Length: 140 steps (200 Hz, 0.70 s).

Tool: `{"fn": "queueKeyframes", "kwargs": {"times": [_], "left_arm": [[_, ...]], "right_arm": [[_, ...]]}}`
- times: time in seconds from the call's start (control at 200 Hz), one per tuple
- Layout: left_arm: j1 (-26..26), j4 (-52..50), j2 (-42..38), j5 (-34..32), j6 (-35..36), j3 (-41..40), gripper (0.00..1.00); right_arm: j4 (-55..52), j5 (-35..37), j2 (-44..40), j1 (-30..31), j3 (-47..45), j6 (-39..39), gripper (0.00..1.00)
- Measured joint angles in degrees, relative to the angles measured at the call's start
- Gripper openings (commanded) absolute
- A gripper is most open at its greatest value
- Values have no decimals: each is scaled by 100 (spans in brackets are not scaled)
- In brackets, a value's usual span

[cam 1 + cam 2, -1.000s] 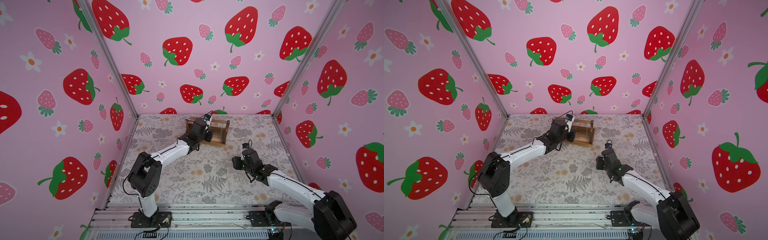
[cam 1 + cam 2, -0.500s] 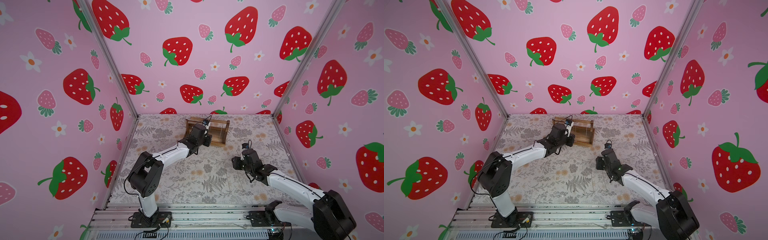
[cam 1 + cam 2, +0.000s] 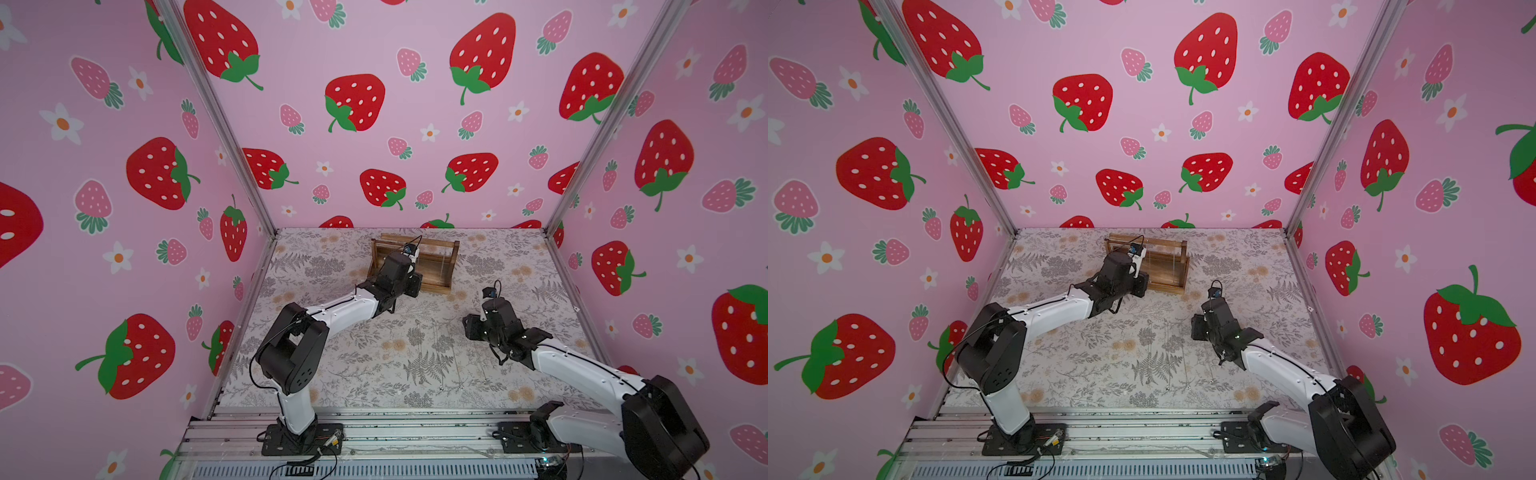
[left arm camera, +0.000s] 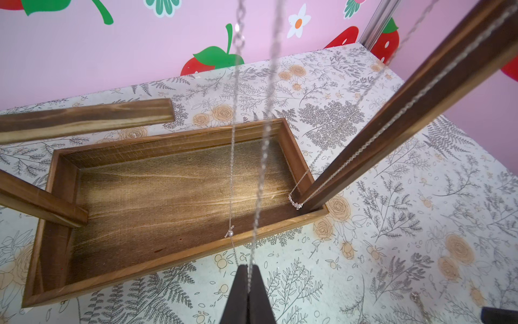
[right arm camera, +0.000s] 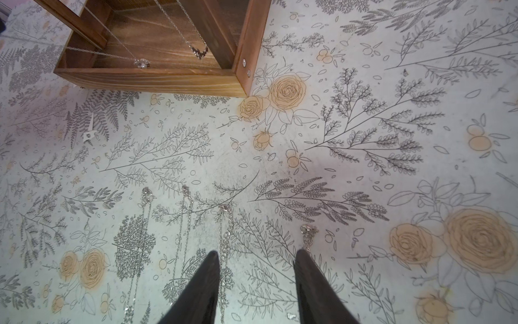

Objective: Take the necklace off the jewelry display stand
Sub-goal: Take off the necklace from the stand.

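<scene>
Left pincer (image 4: 248, 276) is gripping a thin silver necklace (image 4: 265, 140) beside the dark brown wooden jewelry display stand (image 4: 168, 182); right pincer (image 5: 257, 252) is gaping open

No readable txt, nos. or logos anywhere I look. Nothing legible on the jewelry display stand (image 3: 436, 286) at my 12 o'clock, the strawberry walls (image 3: 374, 62) or the floral mat (image 3: 374, 353).
</scene>
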Motion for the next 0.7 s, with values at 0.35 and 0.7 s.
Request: {"fn": "queueKeyframes", "kwargs": {"times": [0.35,0.7], "left_arm": [[0,118,4,13,-118,-256,0],[-2,308,-20,98,-149,-507,30]], "right_arm": [[2,-4,22,-4,20,0,45],[74,-4,243,-4,66,-76,46]]}}
